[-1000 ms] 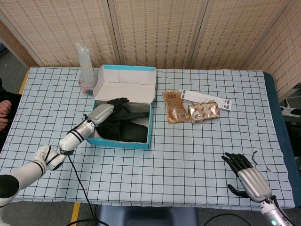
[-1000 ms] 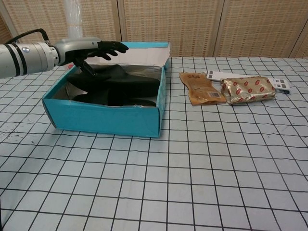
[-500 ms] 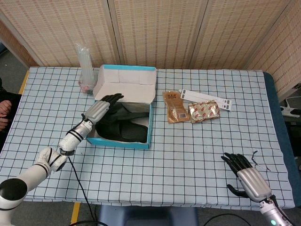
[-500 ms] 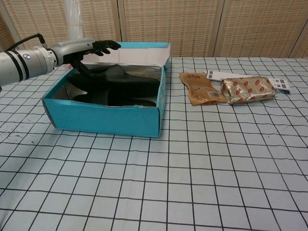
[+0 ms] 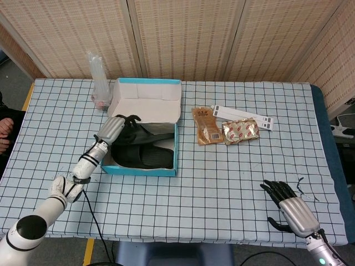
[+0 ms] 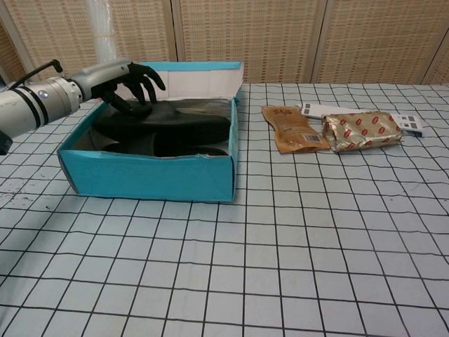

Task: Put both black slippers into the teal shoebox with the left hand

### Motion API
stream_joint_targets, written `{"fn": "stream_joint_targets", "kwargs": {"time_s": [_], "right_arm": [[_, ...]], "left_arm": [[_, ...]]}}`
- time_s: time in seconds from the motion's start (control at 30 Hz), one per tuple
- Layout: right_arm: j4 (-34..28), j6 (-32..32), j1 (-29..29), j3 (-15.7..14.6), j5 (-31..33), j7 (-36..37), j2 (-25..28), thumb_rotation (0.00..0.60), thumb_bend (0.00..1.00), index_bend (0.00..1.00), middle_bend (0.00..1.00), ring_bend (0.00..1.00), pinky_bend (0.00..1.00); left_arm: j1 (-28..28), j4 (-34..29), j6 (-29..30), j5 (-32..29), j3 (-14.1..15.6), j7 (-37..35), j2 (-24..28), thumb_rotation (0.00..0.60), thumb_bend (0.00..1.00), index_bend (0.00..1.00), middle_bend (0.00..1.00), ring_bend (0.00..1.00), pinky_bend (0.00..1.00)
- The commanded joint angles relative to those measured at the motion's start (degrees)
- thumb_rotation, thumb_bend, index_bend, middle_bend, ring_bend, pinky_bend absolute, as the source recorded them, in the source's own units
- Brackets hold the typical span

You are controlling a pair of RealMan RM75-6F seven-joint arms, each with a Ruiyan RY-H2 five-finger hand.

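Partly hidden behind the near wall of the teal shoebox [image 6: 147, 174], two black slippers [image 6: 179, 125] lie inside it, one stacked over the other, so only their upper surfaces show in the chest view. At far left, the left hand [image 6: 125, 78] reaches over the box's left rim with its dark fingers [image 6: 144, 78] spread apart and curled downward; the fingertips seem to rest on the top slipper near its heel end, though real contact is hard to confirm. It grips nothing. The box's white-lined lid stands upright behind it. A clear plastic bundle [image 5: 100, 80] stands just left of the lid. Right of the box lie a brown packet [image 6: 291, 128], a red-patterned foil pack [image 6: 361, 130] and a white strip [image 5: 242, 116]. At far right, the right hand [image 5: 291, 208] hovers near the table's front edge, fingers apart, holding nothing, its wrist cut off by the frame.
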Motion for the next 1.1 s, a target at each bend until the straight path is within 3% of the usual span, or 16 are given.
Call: {"fn": "stream_joint_targets", "kwargs": {"time_s": [0.03,0.27,0.63,0.73,0.8,0.93,1.03,1.1], "right_arm": [[-0.03,0.19,-0.07,-0.01,-0.07,0.06,0.06,0.600,0.22,0.00,0.00,0.00,0.00],[-0.02,0.43,-0.11,-0.11,-0.35,0.25,0.20,0.600,0.22,0.00,0.00,0.00,0.00],[-0.09,0.81,-0.24,-0.20,-0.63,0.42,0.34,0.600,0.22,0.00,0.00,0.00,0.00],[-0.14,1.01,-0.33,-0.29,-0.84,0.47,0.42,0.600,0.22,0.00,0.00,0.00,0.00],[-0.14,1.06,-0.34,-0.30,-0.90,0.47,0.42,0.600,0.22,0.00,0.00,0.00,0.00],[-0.16,1.00,-0.30,-0.37,-1.01,0.54,0.47,0.600,0.22,0.00,0.00,0.00,0.00],[-0.17,1.08,-0.31,-0.42,-1.17,0.60,0.53,0.600,0.22,0.00,0.00,0.00,0.00],[-0.20,1.26,-0.38,-0.47,-1.32,0.64,0.60,0.600,0.22,0.00,0.00,0.00,0.00]], "left_arm": [[0.61,2.48,-1.23,-0.13,0.30,0.09,-1.92,0.600,0.41,0.38,0.55,0.48,0.39],[1.34,4.82,-2.04,0.72,1.36,-1.14,-3.41,0.600,0.41,0.42,0.59,0.51,0.42],[2.61,6.47,-1.34,2.24,2.90,-2.50,-4.78,0.600,0.41,0.42,0.58,0.49,0.38],[2.68,6.22,0.45,2.39,2.66,-2.78,-4.68,0.600,0.41,0.41,0.56,0.43,0.34],[2.75,5.66,2.05,2.59,2.53,-2.99,-4.42,0.600,0.41,0.36,0.50,0.34,0.27],[3.09,4.17,5.81,2.82,2.03,-3.06,-3.70,0.600,0.41,0.16,0.26,0.11,0.13],[3.38,3.75,7.93,2.45,1.23,-3.34,-3.39,0.600,0.41,0.04,0.12,0.01,0.09],[3.51,3.48,9.27,1.92,0.39,-4.22,-3.27,0.600,0.41,0.00,0.06,0.00,0.07]]}}
